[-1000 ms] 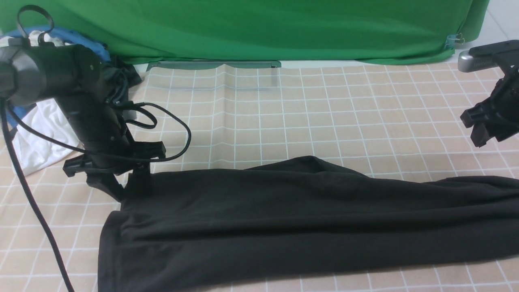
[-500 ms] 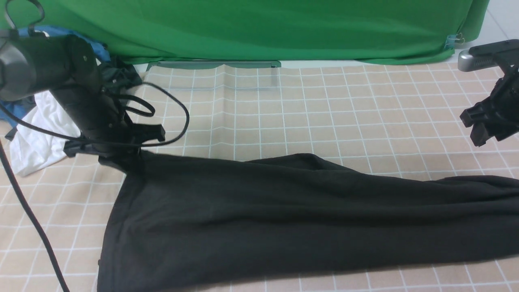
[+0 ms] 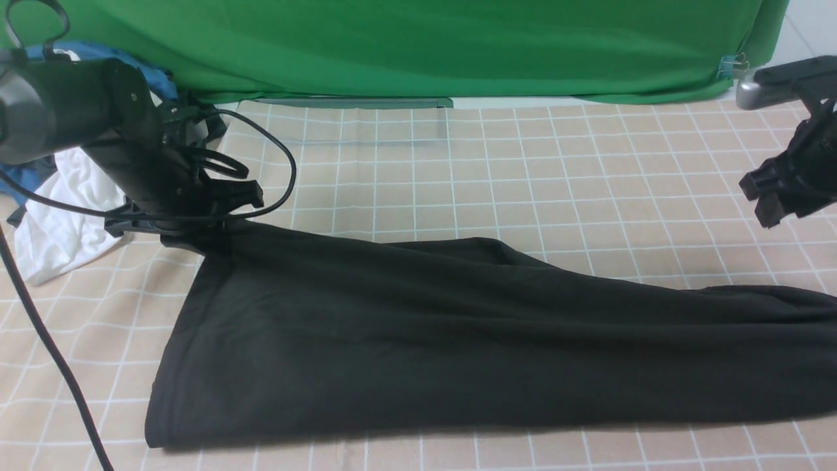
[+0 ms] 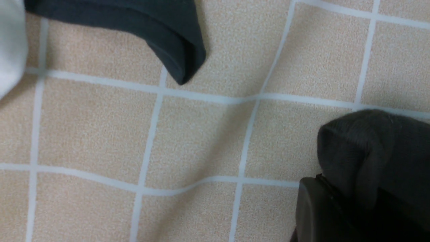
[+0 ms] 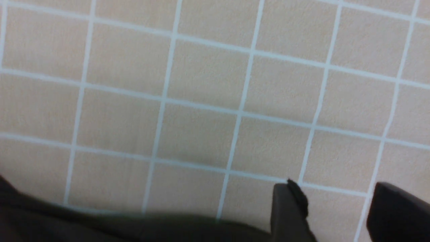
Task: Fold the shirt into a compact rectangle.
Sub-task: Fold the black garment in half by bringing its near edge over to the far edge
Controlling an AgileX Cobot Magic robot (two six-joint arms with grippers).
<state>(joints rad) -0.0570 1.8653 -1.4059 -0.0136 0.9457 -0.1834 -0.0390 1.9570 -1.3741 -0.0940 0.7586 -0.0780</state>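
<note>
The shirt [image 3: 458, 340] lay across the near half of the worktop [image 3: 523, 163] as a long black band, running from the left side out past the right edge of the front view. Most of it rested flat on the checked cloth. Only its far left corner was raised, pinched in the left pincer [image 3: 203, 239], and the fabric sloped down taut from there. In the left wrist view a bunched fold of the shirt [image 4: 369, 144] sat pressed against the pincer's dark finger, so the jaws looked clamped on it. The corner was probably held up so that the left end could be pulled out straight. No print or label could be seen.

The right pincer [image 3: 771, 203] hung above the worktop at the far right, apart from the shirt. Its jaws stood apart, gripping nothing, and only bare checks showed between them in the right wrist view.

A white garment [image 3: 59, 222] lay just beside the left arm, with a dark grey garment [image 3: 196, 127] and a blue cloth [image 3: 131, 62] behind it, under the green backdrop [image 3: 425, 46]. The arm's cable [image 3: 281, 170] looped close over the held corner and might snag or drag across the fabric. The heap at the left left little room on that side.
</note>
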